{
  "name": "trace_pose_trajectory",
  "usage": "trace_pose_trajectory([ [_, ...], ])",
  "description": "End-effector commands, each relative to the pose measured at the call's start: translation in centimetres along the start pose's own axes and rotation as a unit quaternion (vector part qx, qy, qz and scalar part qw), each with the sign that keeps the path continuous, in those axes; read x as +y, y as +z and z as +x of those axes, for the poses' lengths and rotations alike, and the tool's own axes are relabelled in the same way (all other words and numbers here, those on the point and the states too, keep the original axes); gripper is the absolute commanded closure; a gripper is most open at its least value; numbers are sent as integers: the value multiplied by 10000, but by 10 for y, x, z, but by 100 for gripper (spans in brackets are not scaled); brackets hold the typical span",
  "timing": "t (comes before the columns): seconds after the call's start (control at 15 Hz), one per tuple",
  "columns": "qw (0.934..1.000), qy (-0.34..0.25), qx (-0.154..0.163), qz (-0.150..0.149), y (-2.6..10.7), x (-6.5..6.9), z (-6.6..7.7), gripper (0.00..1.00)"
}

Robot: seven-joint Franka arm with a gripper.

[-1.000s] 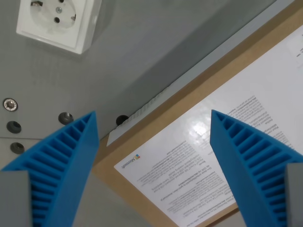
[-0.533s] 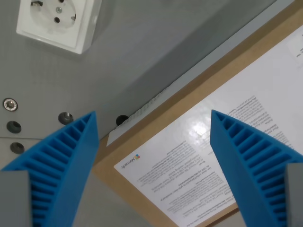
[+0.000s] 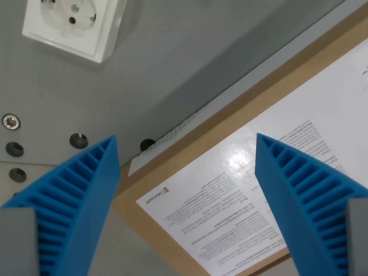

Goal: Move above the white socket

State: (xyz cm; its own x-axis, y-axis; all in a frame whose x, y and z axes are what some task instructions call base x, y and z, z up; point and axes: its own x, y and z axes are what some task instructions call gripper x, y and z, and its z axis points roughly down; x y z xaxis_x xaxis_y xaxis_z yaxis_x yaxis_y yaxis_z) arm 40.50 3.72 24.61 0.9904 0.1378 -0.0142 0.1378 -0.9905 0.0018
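My gripper [image 3: 187,172] hangs with its two blue ribbed fingers [image 3: 75,201] spread wide and nothing between them. The white socket [image 3: 75,26] sits in the top corner on the wrist view's left, partly cut off by the upper edge, mounted on the grey panel [image 3: 172,63]. It lies well apart from the gap between my fingers, so I judge the step barely begun.

Directly below me instead is a printed sheet [image 3: 253,190] with a small coloured logo, lying on a brown board [image 3: 190,141] whose edge runs diagonally across the view. A few screws [image 3: 10,121] and dark holes dot the panel near my finger on the wrist view's left.

To do this well, I should travel toward the top of the wrist view and to its left until the socket's round face sits centred between my fingertips. I would keep my height steady and my jaws apart, since nothing needs grasping. I would slow as the socket nears centre, because it stands proud of the panel and overshooting would push it out of view again.
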Motion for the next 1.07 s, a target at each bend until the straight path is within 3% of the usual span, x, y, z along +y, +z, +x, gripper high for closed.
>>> trace_pose_trajectory([
  [0.07, 9970, -769, 94, 40, 3, -4, 6, 0],
  [0.53, 9839, -1782, 90, 88, 11, -12, 16, 0],
  [0.8, 9699, -2427, 110, 137, 16, -18, 21, 0],
  [1.07, 9514, -3068, 145, 202, 22, -25, 27, 0],
])
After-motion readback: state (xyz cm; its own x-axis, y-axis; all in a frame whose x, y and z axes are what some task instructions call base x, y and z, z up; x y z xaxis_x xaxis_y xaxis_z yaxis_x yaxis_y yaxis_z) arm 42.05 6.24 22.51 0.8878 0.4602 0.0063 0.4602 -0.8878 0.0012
